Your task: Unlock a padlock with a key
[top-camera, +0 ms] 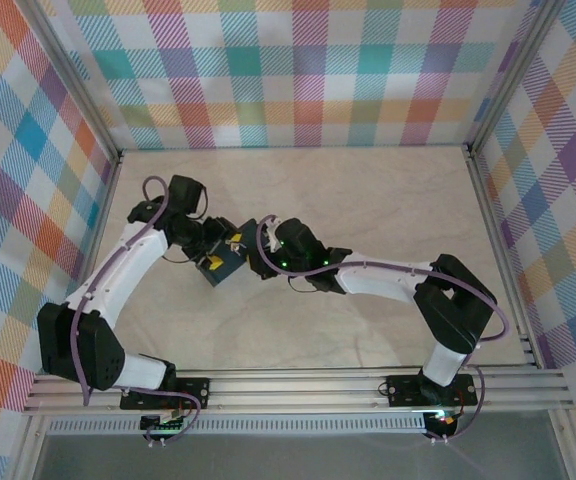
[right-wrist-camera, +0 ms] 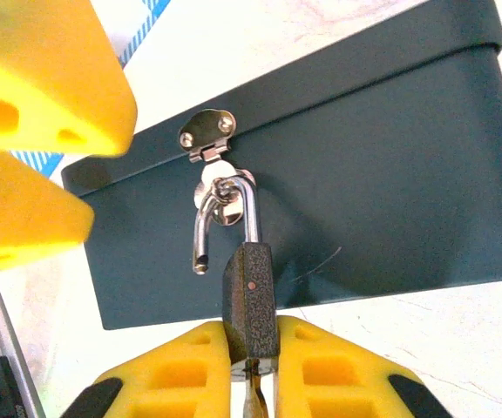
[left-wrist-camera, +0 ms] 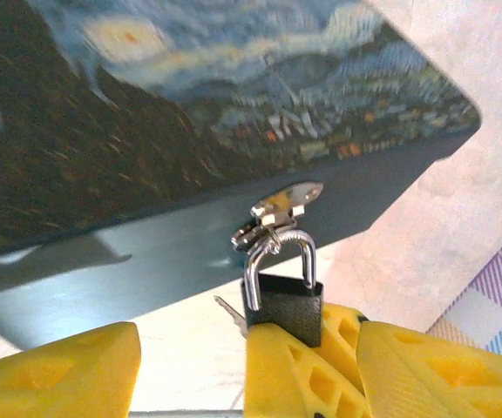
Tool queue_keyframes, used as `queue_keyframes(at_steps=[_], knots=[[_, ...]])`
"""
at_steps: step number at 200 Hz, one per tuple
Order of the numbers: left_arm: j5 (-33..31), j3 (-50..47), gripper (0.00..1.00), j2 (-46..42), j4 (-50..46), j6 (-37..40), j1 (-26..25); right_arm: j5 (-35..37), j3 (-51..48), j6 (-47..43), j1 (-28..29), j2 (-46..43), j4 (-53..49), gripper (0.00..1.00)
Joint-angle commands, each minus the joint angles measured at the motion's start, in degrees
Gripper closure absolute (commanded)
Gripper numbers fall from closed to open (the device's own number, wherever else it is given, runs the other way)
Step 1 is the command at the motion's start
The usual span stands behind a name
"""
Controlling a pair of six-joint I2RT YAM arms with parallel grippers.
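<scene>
Spanning the floor of the plaid-walled cell, entry one is the table point(top-camera: 368, 200), a pale, marble-veined, matte slab. Entry two: the box point(right-wrist-camera: 390, 157), a dark teal tin with smooth painted walls, rounded corners and a swirl-printed lid, lying between the two arms. Entry three: the left gripper point(right-wrist-camera: 110, 170), chunky yellow ribbed fingers spread wide and holding nothing, up beside the hasp and apart from the lock. Entry four: the right gripper point(right-wrist-camera: 253, 361), of the same yellow plastic, pinched onto the lower end of the lock body, so the right arm is the nearer one. Entry five: the padlock point(right-wrist-camera: 251, 287), a small black body with a pebbled finish. It hangs against the box's front wall straight ahead of the right fingers, its long axis running from them to the hasp. Entry six: the hasp point(right-wrist-camera: 207, 132), bright stamped metal with two rivets. Entry seven: the shackle point(right-wrist-camera: 253, 222), a thin polished hook threaded through the hasp's loop. Its short leg hangs free of the body, so the lock reads as open, and unhooking looks like the remaining move. Entry eight: the key point(right-wrist-camera: 253, 396), a grey-tan sliver in the slit between the right fingers; whether they bear on it too cannot be told.
</scene>
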Motion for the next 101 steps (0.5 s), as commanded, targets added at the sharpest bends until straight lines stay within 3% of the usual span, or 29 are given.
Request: queue_keyframes(at_steps=[1,44,101], knots=[[-6.46,3.12,0.33,-0.92,-6.06,6.26,1.55,0.12,3.82,-7.34,-0.25,-2.24,-8.12,0.88],[-21.95,6.94,0.31,-1.04,-11.5,17.21,2.63,2.42,8.79,-17.03,0.0,-1.82,-19.08,0.9],[-11.46,1.08,0.3,3.53,-5.7,17.68,3.99,13.22,16.67,-26.78,1.96,1.39,-27.73,0.91]])
